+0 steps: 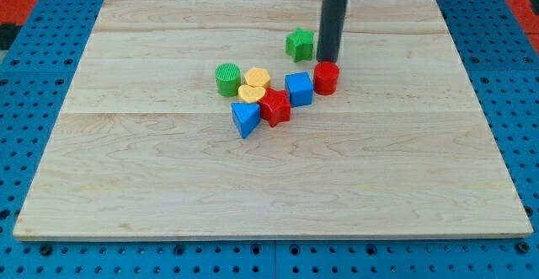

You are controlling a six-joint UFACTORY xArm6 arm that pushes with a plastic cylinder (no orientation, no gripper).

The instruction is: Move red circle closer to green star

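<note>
The red circle point(326, 77) is a short red cylinder a little right of the board's centre, toward the view's top. The green star point(300, 44) lies just up and left of it, with a small gap between them. My tip point(327, 61) comes down as a dark rod from the view's top and ends right behind the red circle's far edge, touching or nearly touching it, to the right of the green star.
A cluster lies left of the red circle: a blue cube point(298, 88), a red star point(274, 107), a blue triangle point(244, 119), two yellow blocks point(253, 87) and a green cylinder point(227, 79). The wooden board point(152, 186) sits on a blue pegboard.
</note>
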